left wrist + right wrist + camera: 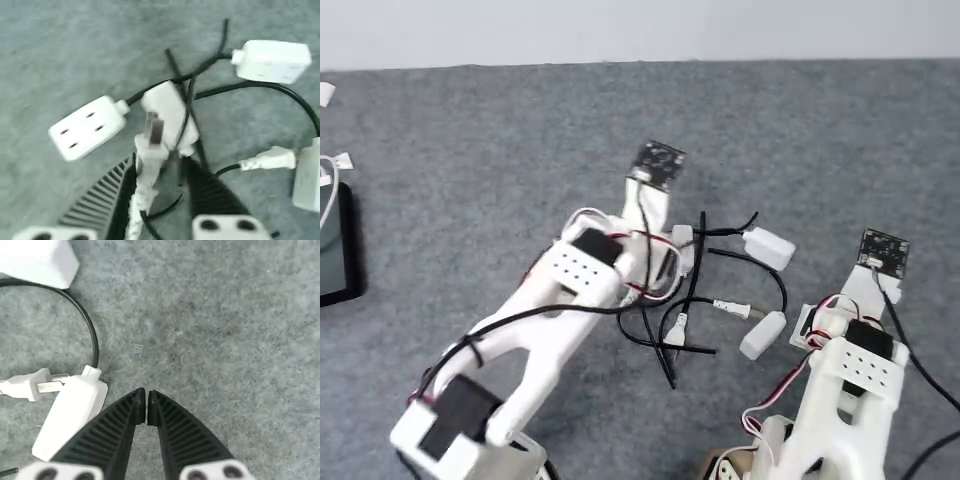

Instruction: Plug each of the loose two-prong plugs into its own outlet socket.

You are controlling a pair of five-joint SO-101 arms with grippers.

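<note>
Two arms stand at a grey carpeted table (470, 130), and between them we see a tangle of black cords (94, 340), white outlet blocks and white two-prong plugs. We find the left gripper (159, 162) slightly open around the first plug (150, 150). Its white body sits between the black ribbed fingers (112, 197), its two metal prongs point away from the gripper, and its white cord runs back between the fingers. Right behind those prongs lies the middle outlet block (172, 110), crossed by a black cord. Just beside that lies the slotted outlet block (87, 127), its paired slots facing up and empty. The far outlet block (272, 61) lies well apart from the first plug, at the end of its own black cord. In the high view the left arm (575, 270) lies over the heap and the right arm (850, 380) stands to the side of it. The right gripper (146, 405) is pressed closed with nothing between its tips, and it hangs over bare carpet just beside the near outlet block (70, 417). The second plug (27, 385) lies flat on the carpet with its prongs aimed at the side of that block. They are not in any socket, and we cannot tell whether they touch it.
</note>
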